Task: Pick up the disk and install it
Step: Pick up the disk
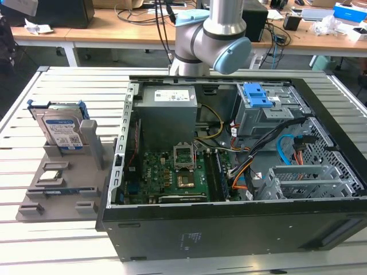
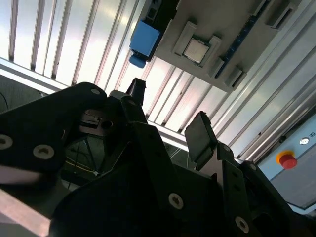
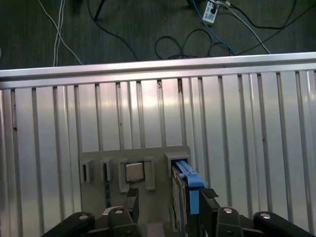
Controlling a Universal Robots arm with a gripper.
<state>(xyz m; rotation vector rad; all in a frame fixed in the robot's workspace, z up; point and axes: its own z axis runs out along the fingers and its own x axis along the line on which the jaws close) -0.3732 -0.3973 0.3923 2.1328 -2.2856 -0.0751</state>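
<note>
Where the grey holder (image 1: 86, 166) lies on the slatted metal table (image 1: 69, 86), at the exterior view's left, the disk (image 1: 60, 129) is seen standing on edge in a slot at the holder's far end. Its white-and-blue label is turned toward the camera and its blue rails show along its sides. A small square processor chip (image 1: 53, 176) is seated in a pocket of the same holder, nearer the camera and apart from the disk. The open computer case (image 1: 229, 229) is laid on its side just beside the holder, toward the exterior view's right, and a grey cage (image 1: 269, 114) with a blue latch (image 1: 259, 96) is set in its far corner. The arm (image 1: 212, 34) is seen behind the case. In both wrist views the gripper (image 3: 169, 193) is shown empty, with its fingers (image 3: 131, 197) spread apart. In the first wrist view the disk is seen edge-on beyond the gap, close to one fingertip in the picture; whether it is touched cannot be told.
</note>
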